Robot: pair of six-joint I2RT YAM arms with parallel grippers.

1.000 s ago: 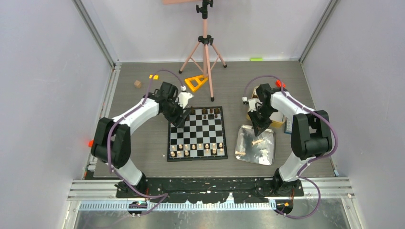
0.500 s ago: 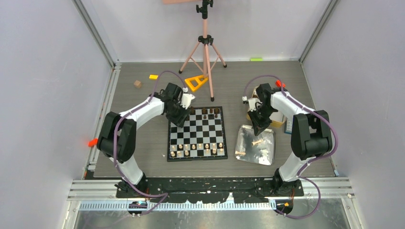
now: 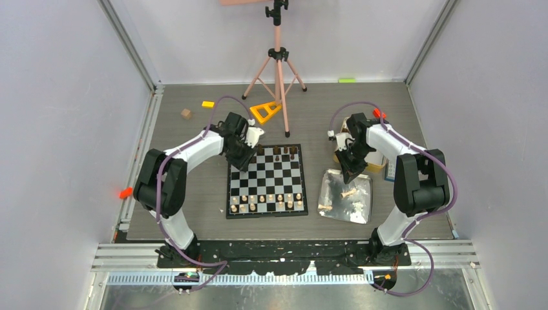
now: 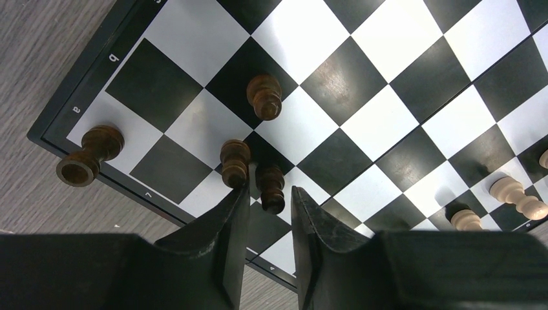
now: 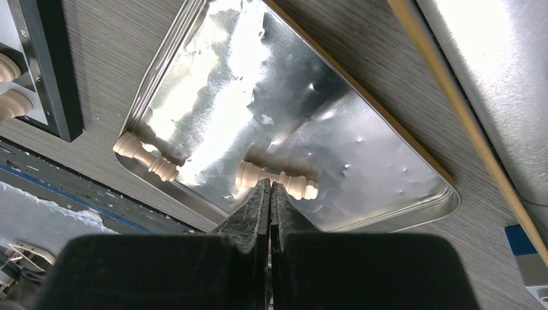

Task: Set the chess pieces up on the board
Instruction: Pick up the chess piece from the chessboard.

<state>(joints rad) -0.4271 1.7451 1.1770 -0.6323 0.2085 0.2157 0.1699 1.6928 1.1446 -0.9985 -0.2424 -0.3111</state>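
Observation:
The board (image 3: 266, 182) lies mid-table. Light chess pieces (image 3: 268, 201) stand on its near rows and a few dark ones (image 3: 284, 151) on its far row. My left gripper (image 3: 240, 160) hovers over the far left corner of the board (image 4: 362, 123). Its jaws (image 4: 270, 194) are open around a dark piece (image 4: 271, 187) standing there, with gaps on both sides. Other dark pieces (image 4: 265, 97) stand close by. My right gripper (image 3: 352, 174) is shut and empty (image 5: 270, 187) just above a light piece (image 5: 287, 183) lying in the silver tray (image 5: 413, 213).
Two light pieces lie in the silver tray (image 3: 365, 210), one (image 5: 145, 157) near its edge. A gold-rimmed tin (image 5: 491, 77) sits behind it. A pink tripod (image 3: 278, 71), an orange triangle (image 3: 265, 112), a yellow block (image 3: 207, 103) and a wooden cube (image 3: 186, 113) stand at the back.
My left arm has swung its elbow to the right and its gripper has come down slightly over the board's far left corner. The right arm has not moved.

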